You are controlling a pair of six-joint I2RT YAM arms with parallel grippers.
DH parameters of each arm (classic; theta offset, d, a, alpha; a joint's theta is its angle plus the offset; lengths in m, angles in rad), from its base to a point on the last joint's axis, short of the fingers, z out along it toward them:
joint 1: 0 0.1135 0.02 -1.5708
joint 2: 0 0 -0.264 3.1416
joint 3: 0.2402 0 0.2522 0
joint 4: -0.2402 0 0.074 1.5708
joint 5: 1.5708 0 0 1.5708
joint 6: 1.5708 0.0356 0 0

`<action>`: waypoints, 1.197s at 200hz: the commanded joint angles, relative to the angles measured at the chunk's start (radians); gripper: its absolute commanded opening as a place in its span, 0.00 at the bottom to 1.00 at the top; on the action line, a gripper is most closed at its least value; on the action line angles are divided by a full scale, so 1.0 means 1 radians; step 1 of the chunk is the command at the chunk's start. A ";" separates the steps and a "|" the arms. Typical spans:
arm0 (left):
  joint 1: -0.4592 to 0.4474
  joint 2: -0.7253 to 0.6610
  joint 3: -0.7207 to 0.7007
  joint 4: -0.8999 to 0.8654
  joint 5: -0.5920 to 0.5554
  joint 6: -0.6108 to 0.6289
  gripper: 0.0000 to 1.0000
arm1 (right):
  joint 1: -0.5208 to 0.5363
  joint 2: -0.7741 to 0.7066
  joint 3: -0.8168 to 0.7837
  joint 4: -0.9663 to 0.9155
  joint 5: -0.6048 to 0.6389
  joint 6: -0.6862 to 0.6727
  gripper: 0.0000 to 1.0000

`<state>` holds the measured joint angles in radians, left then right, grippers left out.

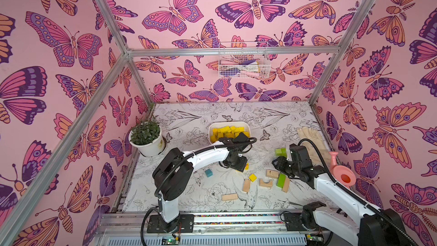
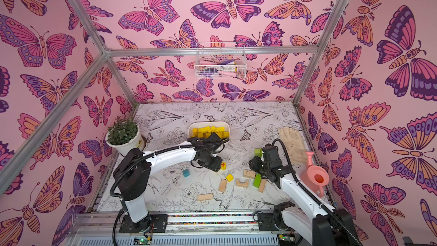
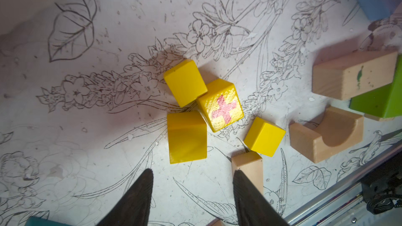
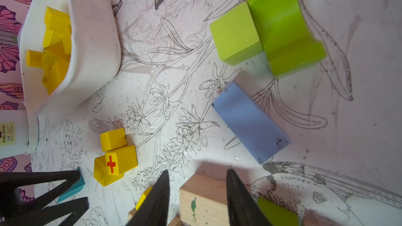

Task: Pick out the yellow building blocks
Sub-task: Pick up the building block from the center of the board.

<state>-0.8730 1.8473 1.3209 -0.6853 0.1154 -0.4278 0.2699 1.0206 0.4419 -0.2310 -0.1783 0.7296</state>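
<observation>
Here, left gripper point(image 3: 193, 171) stands apart, empty, near four yellow blocks point(image 3: 220, 105); right gripper point(image 4: 198, 171) apart too, by tan block point(image 4: 202, 201).

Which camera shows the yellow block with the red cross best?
The left wrist view: the yellow cube with the red cross sits large and central, its cross facing the camera. The right wrist view shows it smaller and farther off. In a top view it is tiny, beside the left arm.

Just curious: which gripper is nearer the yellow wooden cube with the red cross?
Left. The left gripper hovers beside the yellow red-cross cube; the right gripper sits farther off, over a tan wooden block.
</observation>
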 commanded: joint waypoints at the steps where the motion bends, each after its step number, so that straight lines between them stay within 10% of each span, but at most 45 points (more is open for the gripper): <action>1: -0.005 0.022 0.000 -0.010 -0.012 -0.011 0.58 | -0.009 -0.010 0.003 -0.004 -0.009 0.001 0.44; 128: -0.017 0.132 0.047 -0.011 -0.033 0.001 0.57 | -0.016 -0.014 -0.002 0.001 -0.015 0.002 0.44; 239: -0.015 0.089 0.034 -0.023 -0.060 0.014 0.33 | -0.023 -0.020 -0.007 0.002 -0.021 0.002 0.44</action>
<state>-0.8848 1.9617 1.3533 -0.6819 0.0822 -0.4236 0.2562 1.0138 0.4419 -0.2272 -0.1894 0.7296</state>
